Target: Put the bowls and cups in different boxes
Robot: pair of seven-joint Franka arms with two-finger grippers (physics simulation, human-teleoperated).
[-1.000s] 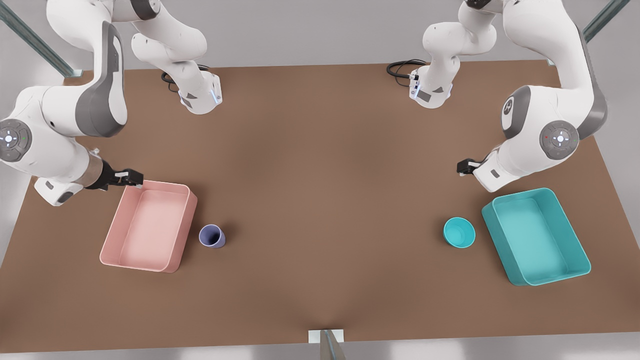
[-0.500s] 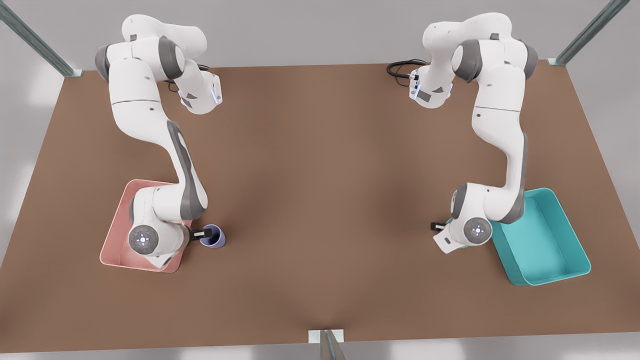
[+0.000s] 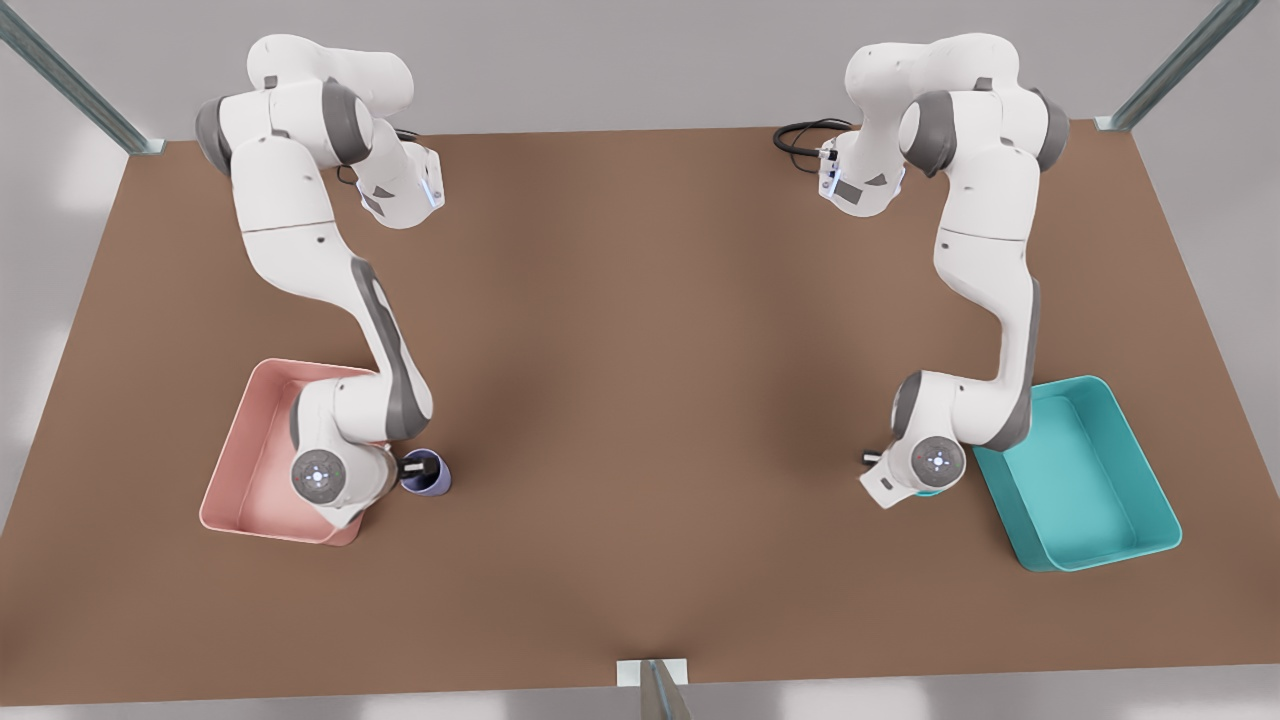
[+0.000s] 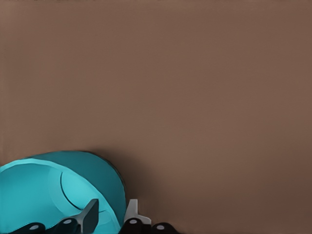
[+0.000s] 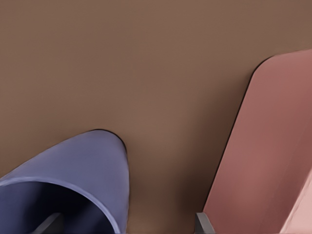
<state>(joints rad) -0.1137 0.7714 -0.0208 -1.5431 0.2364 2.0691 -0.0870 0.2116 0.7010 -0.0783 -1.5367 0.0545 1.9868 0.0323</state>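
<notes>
Lavender cup [image 3: 428,472] stands upright on the brown table [image 3: 640,400], just beside the pink box [image 3: 262,455]. From my station I read the right gripper [image 3: 415,466] as lowered over that cup: one finger [image 5: 48,223] sits inside the cup [image 5: 73,175] and the other finger [image 5: 204,223] is outside its wall, toward the pink box [image 5: 263,156]. The jaws are spread and straddle the cup wall; I see no closure on it.

Teal bowl [image 4: 53,187] rests on the table beneath the left gripper [image 4: 111,214], next to the teal box [image 3: 1085,480]. In the left wrist view one finger [image 4: 88,215] is inside the bowl and the other finger [image 4: 132,213] is outside the rim, so the jaws bracket the bowl wall with a gap remaining. In the front view the left arm's wrist covers most of the bowl [image 3: 930,491]; a sliver of teal shows below it.

Both boxes hold nothing that I can see.
</notes>
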